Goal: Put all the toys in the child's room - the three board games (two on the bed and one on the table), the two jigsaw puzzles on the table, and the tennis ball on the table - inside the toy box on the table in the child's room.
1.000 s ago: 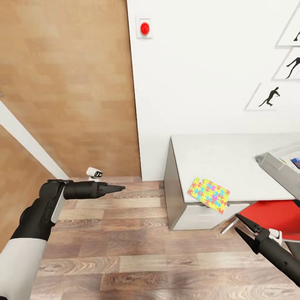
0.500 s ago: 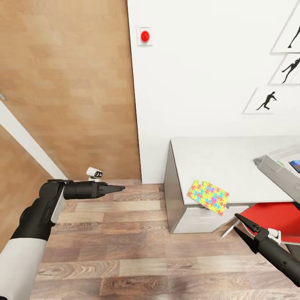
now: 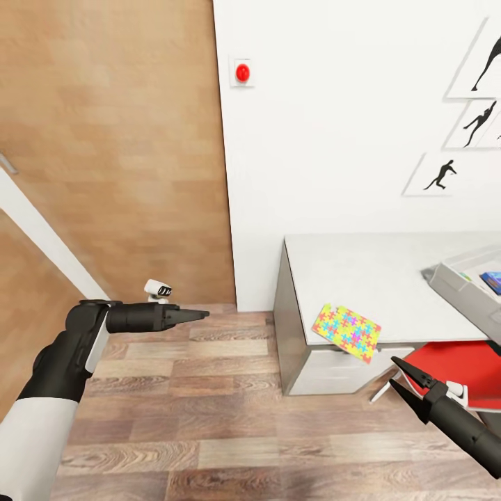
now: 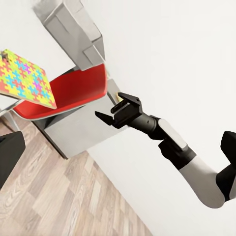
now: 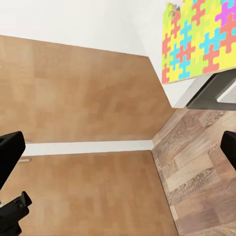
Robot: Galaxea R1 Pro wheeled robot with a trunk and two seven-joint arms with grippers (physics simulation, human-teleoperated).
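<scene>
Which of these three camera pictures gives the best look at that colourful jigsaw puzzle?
The head view: the whole jigsaw puzzle shows, overhanging the front edge of the table. The left wrist view has it at the picture's edge, partly cut off. The right wrist view shows its pieces closest, but only one part.

No text can be read on anything.

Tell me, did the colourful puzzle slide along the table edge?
No. The jigsaw puzzle overhangs the table corner just as before; the camera shifted.
</scene>
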